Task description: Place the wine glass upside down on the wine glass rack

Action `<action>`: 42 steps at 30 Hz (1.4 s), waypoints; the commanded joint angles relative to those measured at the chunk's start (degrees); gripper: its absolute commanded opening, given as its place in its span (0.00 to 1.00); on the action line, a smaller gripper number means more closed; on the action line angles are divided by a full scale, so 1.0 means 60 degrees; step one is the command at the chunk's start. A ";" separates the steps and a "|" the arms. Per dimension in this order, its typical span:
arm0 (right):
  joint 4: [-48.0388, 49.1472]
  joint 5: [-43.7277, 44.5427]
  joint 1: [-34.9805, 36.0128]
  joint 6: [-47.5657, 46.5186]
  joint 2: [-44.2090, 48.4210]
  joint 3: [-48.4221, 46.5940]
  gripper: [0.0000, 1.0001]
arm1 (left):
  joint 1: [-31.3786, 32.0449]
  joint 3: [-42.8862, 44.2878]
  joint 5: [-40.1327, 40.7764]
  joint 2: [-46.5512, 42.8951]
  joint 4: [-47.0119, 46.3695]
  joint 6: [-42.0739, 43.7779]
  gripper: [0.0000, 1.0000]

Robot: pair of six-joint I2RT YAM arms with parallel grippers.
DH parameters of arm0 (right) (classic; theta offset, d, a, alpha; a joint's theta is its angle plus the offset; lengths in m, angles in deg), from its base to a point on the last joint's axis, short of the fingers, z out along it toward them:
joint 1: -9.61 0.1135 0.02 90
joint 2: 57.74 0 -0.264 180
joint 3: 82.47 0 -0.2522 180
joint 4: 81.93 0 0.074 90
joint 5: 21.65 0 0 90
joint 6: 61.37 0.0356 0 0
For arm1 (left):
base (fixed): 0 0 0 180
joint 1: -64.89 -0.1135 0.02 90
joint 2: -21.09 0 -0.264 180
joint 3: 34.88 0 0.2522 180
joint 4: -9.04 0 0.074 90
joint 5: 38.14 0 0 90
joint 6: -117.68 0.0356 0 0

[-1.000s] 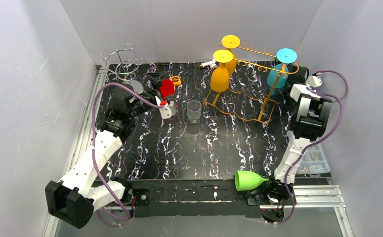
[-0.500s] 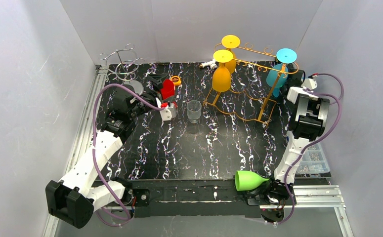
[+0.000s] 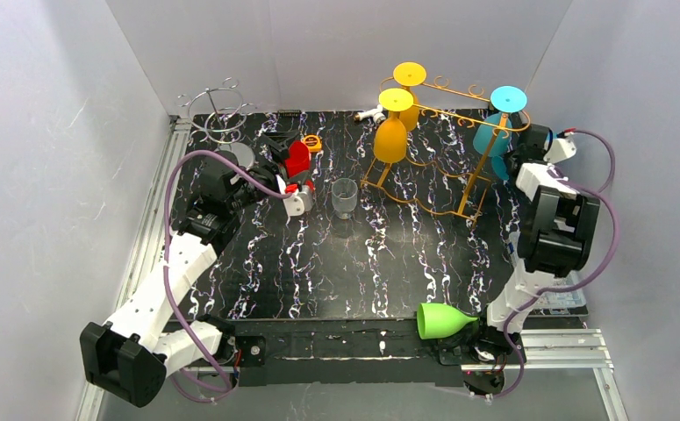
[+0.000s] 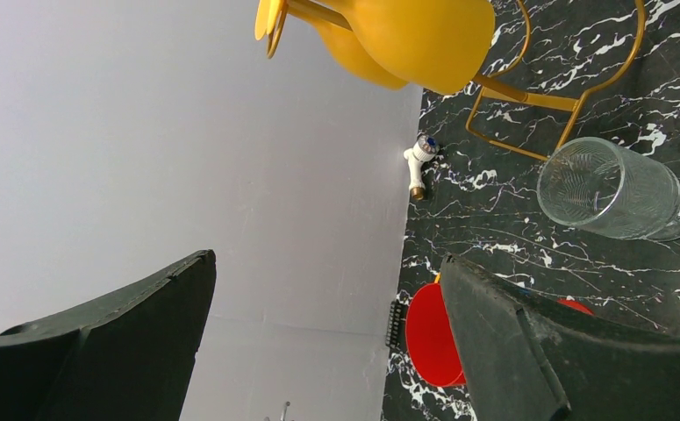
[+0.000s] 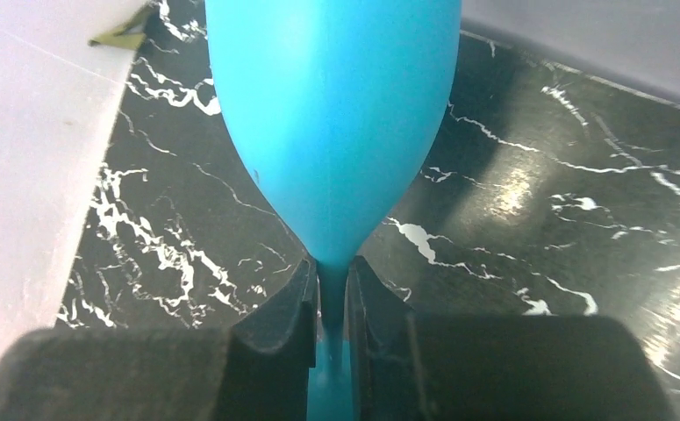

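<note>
A blue wine glass [image 3: 491,140] [image 5: 332,114] hangs upside down at the right end of the gold wire rack [image 3: 446,189], with its foot [image 3: 509,97] on top. My right gripper [image 5: 331,281] [image 3: 522,147] is shut on the thin stem of a second blue glass, just under the bowl. Two yellow glasses [image 3: 390,139] hang upside down at the rack's left end. A red glass [image 3: 297,156] [image 4: 425,338] stands just behind my left gripper [image 3: 297,189] [image 4: 327,259], which is wide open and holds nothing.
A clear tumbler [image 3: 345,197] [image 4: 617,189] stands mid-table, right of the left gripper. A green glass [image 3: 441,321] lies on its side at the near edge by the right arm's base. A silver wire stand [image 3: 218,114] occupies the back left corner. A small white object [image 3: 373,113] lies by the back wall.
The right gripper's jaws have closed onto the second blue glass's stem, and the right arm's elbow has shifted nearer and outward. The left arm has not moved.
</note>
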 commanded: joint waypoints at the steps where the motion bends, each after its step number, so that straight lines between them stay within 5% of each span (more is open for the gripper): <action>1: 0.0096 0.1108 -0.0247 -0.0765 0.1329 0.0377 0.05 | -0.0007 -0.0068 -0.0232 -0.0360 0.0056 0.0029 0.99; 12: -0.1110 0.0652 -0.0234 -0.1131 0.4276 0.2204 0.04 | -0.0017 0.0084 -0.0193 -0.0557 0.0156 -0.0637 0.99; 25: -0.6073 -0.0612 0.1407 -0.0989 1.0974 0.4018 0.01 | -0.0015 0.0648 -0.1431 -0.1397 0.1622 -0.1525 0.99; 33: -0.9439 -0.5245 0.1402 -0.2399 1.2467 0.2208 0.01 | -0.0011 0.0629 -0.1929 -0.1586 0.1075 -0.1153 0.99; 39: -0.8579 -0.8870 0.1426 -0.3445 1.2240 0.2132 0.01 | -0.0011 0.1047 -0.2217 -0.1433 0.1081 -0.0435 0.99; 42: -0.7130 -1.0074 0.1531 -0.2732 1.2141 0.2404 0.01 | -0.0003 0.0983 -0.2771 -0.1302 0.1171 0.1266 0.99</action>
